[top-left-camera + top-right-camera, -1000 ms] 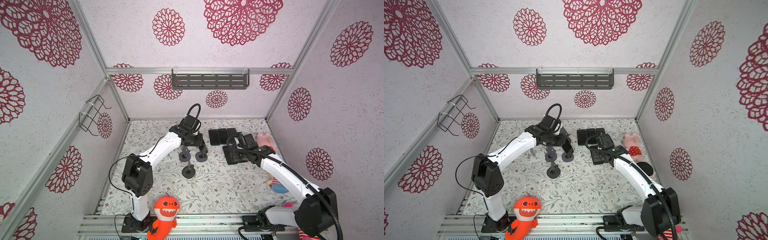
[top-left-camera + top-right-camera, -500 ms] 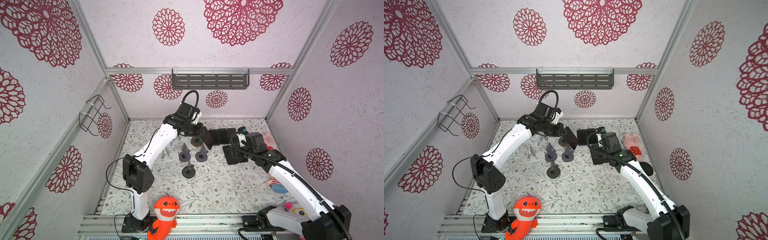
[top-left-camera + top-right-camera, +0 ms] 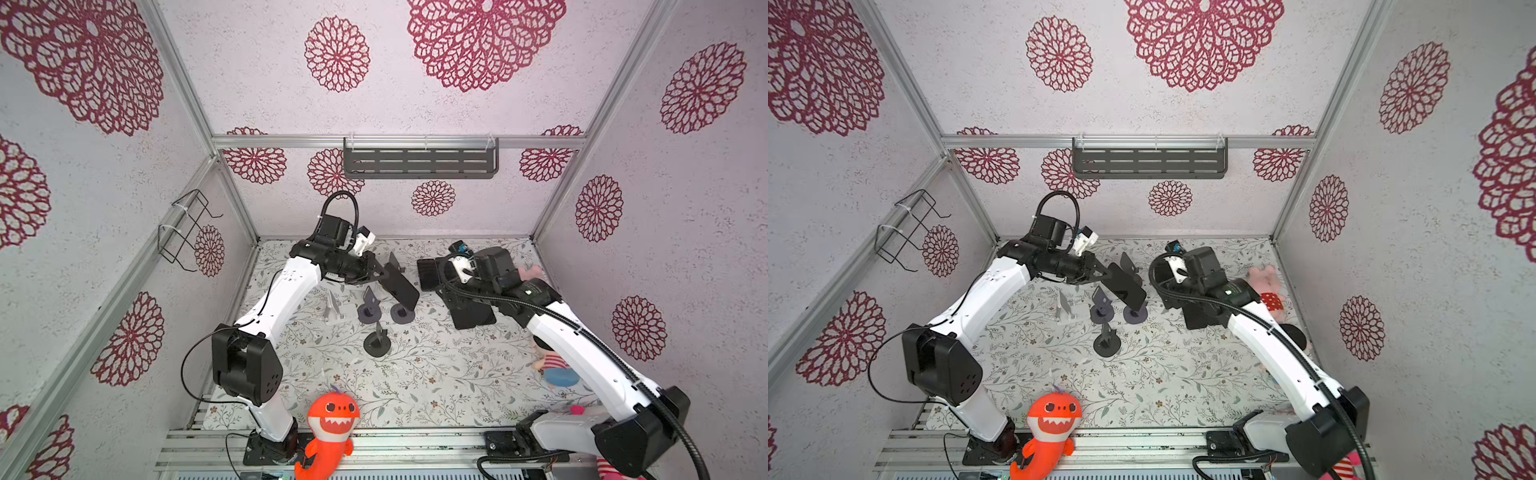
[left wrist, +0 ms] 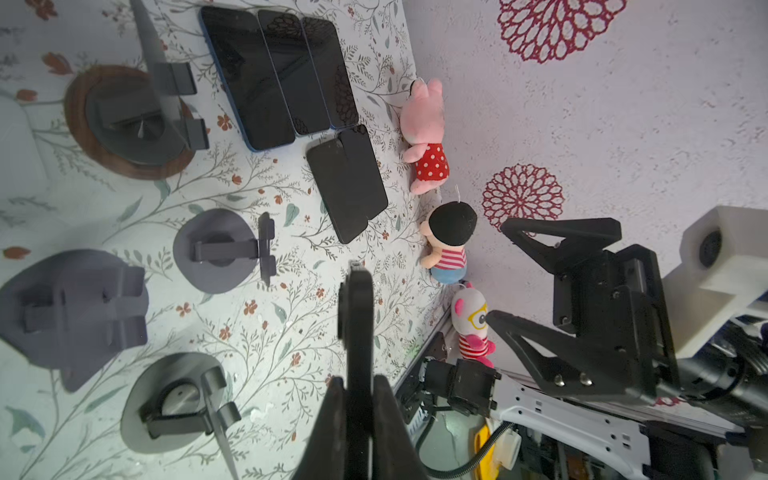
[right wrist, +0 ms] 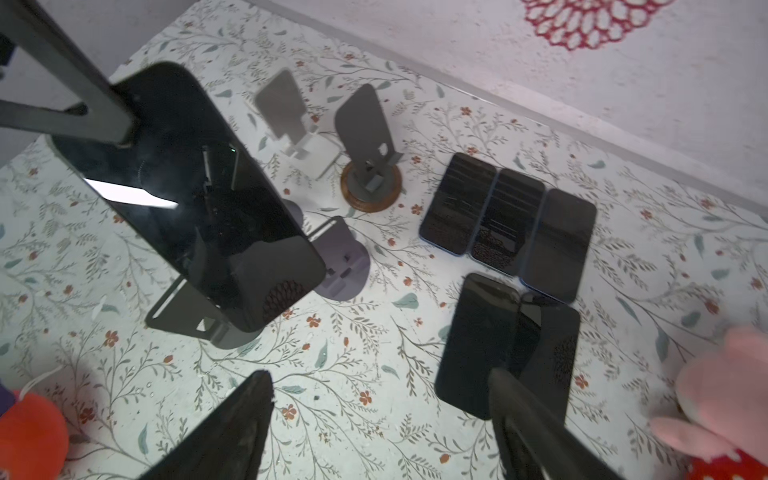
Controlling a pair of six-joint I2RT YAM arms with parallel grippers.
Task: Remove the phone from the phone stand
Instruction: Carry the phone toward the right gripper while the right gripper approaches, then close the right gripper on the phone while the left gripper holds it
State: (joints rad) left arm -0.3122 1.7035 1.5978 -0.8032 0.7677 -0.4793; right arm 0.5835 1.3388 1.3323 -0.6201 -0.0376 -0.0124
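You have the phone (image 3: 401, 286) off its stand: the left pincer (image 3: 382, 276) is clamped on one end of it, and the rest juts out past the fingertips, tilted, glass side up. Its free end hangs over the grey stand (image 3: 401, 316) in both top views (from above you cannot tell how much air lies between the two). The left wrist view gives you the phone edge-on, squeezed between the two fingers (image 4: 332, 419), with the flowered bench (image 4: 291, 332) and the other stands (image 4: 220, 249) lying well beneath it. Your right pincer (image 5: 378, 374) stands spread wide and grips nothing. It hovers over two overlapping phones (image 5: 478, 345) that lie flat on the bench, with three more phones (image 5: 507, 220) in a row just beyond them, near the back wall. The held phone's screen is dark and mirrors a bright strip of light in the right wrist view. A second ago the left pincer was down low among the stands. It has since come up, swung toward the back wall and out again toward the middle, bringing the phone with it. The right arm, then bent low over the overlapping pair, has risen, and its pincer now sits higher above them.
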